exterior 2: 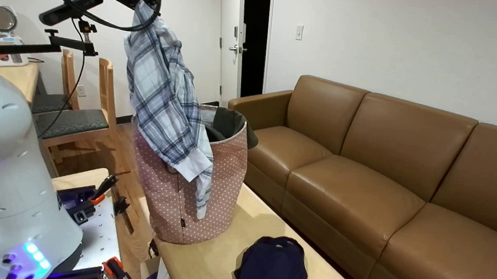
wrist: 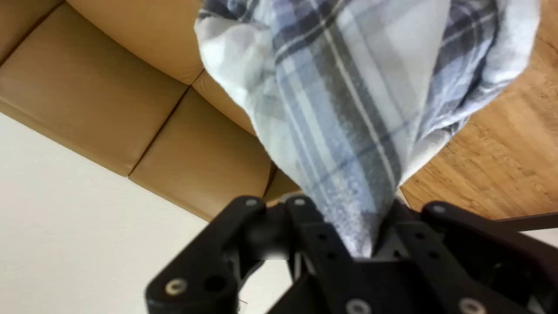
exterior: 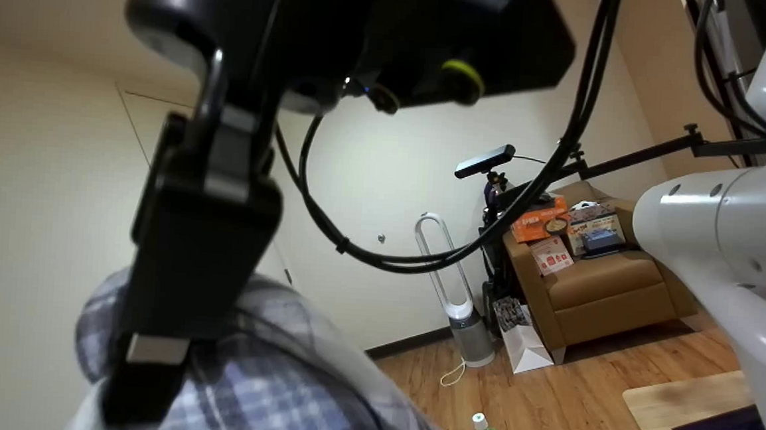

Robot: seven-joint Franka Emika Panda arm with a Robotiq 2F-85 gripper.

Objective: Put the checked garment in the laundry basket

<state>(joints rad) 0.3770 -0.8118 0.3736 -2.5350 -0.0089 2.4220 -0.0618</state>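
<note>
We can read no word, brand or number for certain. In an exterior view we see white lettering on the orange box (exterior: 533,223) on the far armchair (exterior: 605,285), and print on the pale box (exterior: 592,220) to its right and the red-and-white packet (exterior: 551,254) in front, all too blurred to make out. In an exterior view we find a dark tag (exterior 2: 183,223) low on the dotted laundry basket (exterior 2: 224,182), too small to read.

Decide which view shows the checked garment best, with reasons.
An exterior view is best: the checked garment shows from the gripper down to a hanging end. An exterior view with the gripper in front hides some cloth and crops the bottom; the wrist view, only the part near the grip.
</note>
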